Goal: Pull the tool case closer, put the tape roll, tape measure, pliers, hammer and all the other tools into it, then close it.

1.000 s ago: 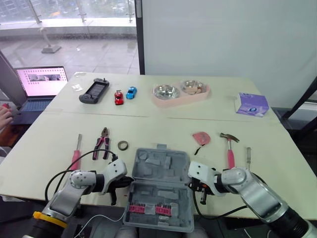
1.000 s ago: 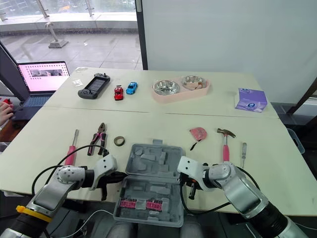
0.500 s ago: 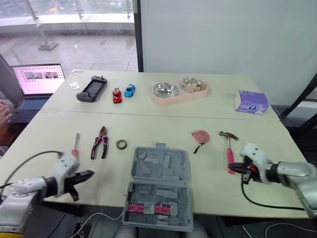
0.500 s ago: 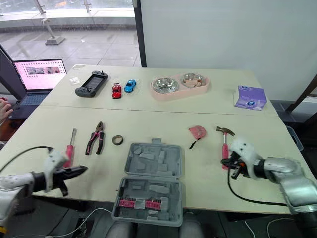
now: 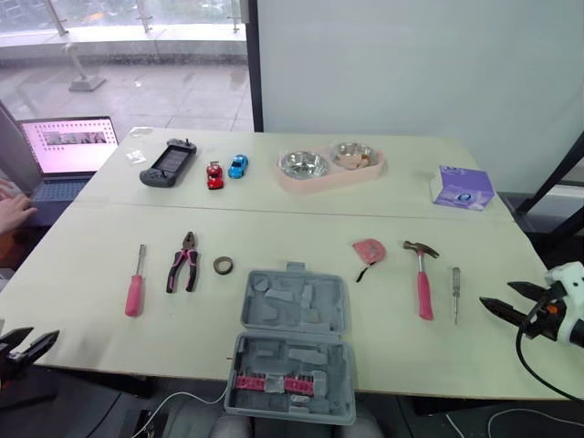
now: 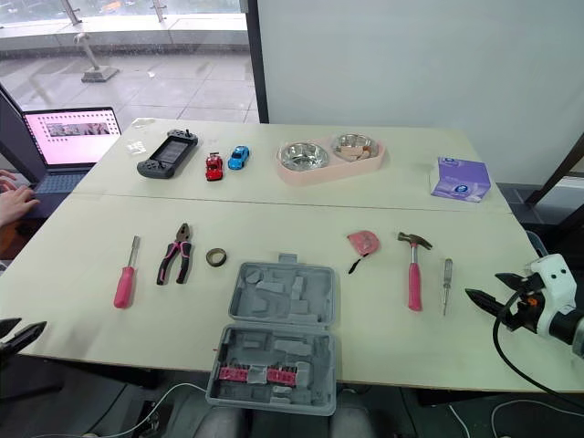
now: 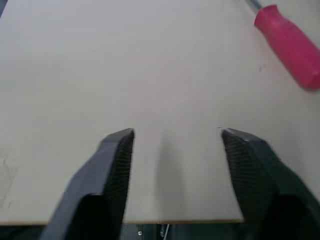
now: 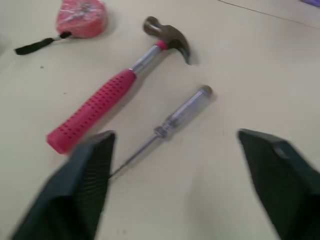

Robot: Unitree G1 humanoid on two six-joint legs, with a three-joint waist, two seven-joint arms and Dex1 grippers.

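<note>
Both arms have swung away from the tool case [image 5: 292,342], which they flanked a second ago, and now sit far out at the two ends of the desk [image 5: 82,246]. The case has not shifted: it lies open at the near edge of the desk, in the middle, with its grey moulded tray facing up and a pink strip of small parts in the nearer half.

The left fingers [image 7: 107,170] are spread apart and grip nothing. They hover at the near left corner over bare desk, with the pink-handled screwdriver [image 5: 135,283] ahead of them. The right fingers [image 8: 85,170] are also wide open and empty, at the right edge of the desk, pointing inward at the slim screwdriver [image 8: 175,120] and the hammer [image 8: 115,95].

Every tool is still outside the case. Left of it lie the pink-handled screwdriver, the pliers [image 5: 184,263] and the tape roll [image 5: 224,265], side by side and apart from one another. Right of it lie the tape measure [image 5: 370,250], the hammer with its head pointing away from the robot, and the slim screwdriver just beside it.

Along the far half of the desk are a game controller [image 5: 166,165], a red toy car [image 5: 214,175], a blue toy car [image 5: 239,167], a pink double bowl [image 5: 330,167] and a purple box [image 5: 464,190]. A laptop [image 5: 68,151] stands past the left end, with a person's hand [image 5: 11,210] at its keyboard.
</note>
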